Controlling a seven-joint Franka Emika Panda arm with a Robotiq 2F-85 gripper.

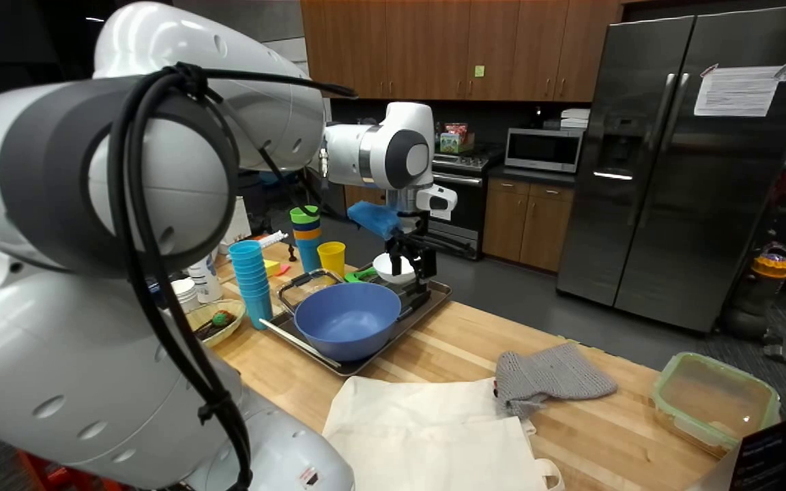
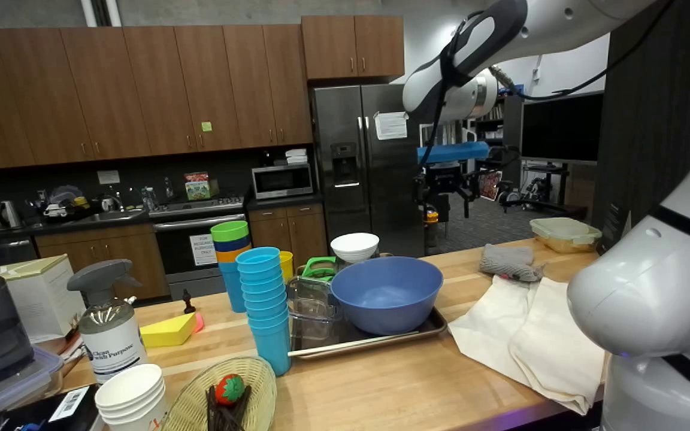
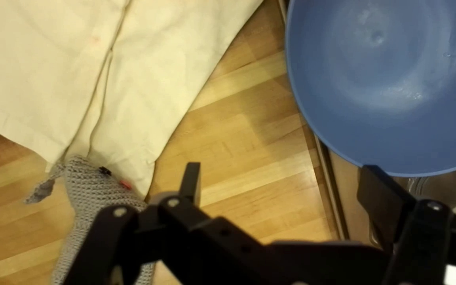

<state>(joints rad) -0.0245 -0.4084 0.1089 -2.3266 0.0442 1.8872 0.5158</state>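
The hand (image 3: pixel 281 175) points down over the table (image 3: pixel 244 130), jaws wide apart.

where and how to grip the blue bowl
Probably pinch the blue bowl by its rim, from above, on the side facing the cream cloth: it sits upright with flared walls, and a see-through dish stands close on the opposite side.

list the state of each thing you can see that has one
gripper: open, holding nothing
blue bowl: upright, looks empty
tray: flat, beneath the bowl
cream cloth: spread out, creased
gray knitted thing: rumpled
food container: lid on
blue cups: stacked upright
spray bottle: upright
fridge: doors shut
microwave: door shut
oven: door shut
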